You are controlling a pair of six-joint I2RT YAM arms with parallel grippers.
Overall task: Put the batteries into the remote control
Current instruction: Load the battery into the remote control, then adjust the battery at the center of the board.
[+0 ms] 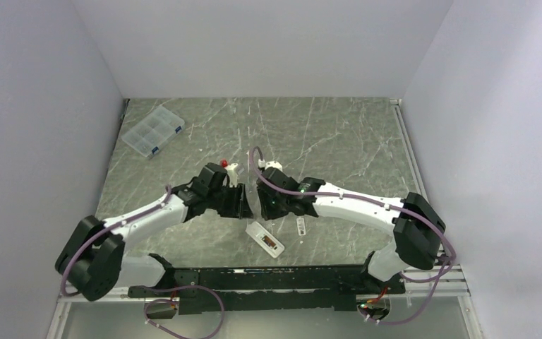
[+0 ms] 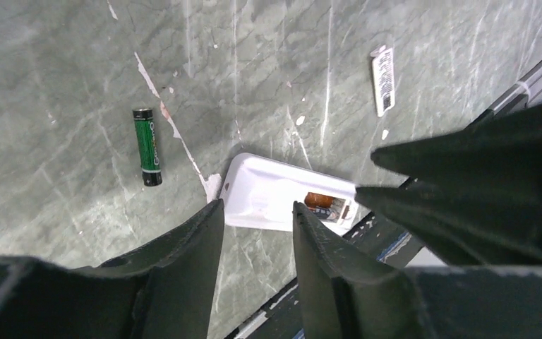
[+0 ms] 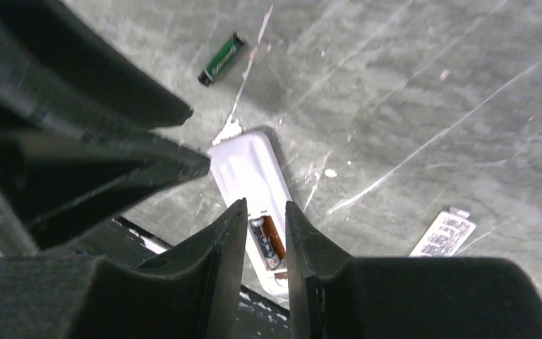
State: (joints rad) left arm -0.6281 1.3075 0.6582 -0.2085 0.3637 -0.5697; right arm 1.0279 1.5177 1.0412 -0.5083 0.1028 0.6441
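well, far left near the back of the marbled table [image 1: 339, 134] sits a clear compartment box [image 1: 153, 131] with blue clips. nearer the middle, a loose green battery [image 2: 147, 147] lies flat on the table, apart from the remote control [image 2: 268, 194]. the left gripper [image 2: 254, 208] hangs over the remote's plain end, its jaws moderately apart with nothing between them. the remote lies back-up near the front edge, its reddish-brown recess [image 3: 274, 236] uncovered, and a dark slim cylinder [image 3: 260, 236] seems to lie inside it. the right gripper [image 3: 265, 206] hovers behind the remote, jaws narrowly parted and gripping nothing. to the right, a small white cover piece [image 3: 443, 235] lies flat, apart from the remote.
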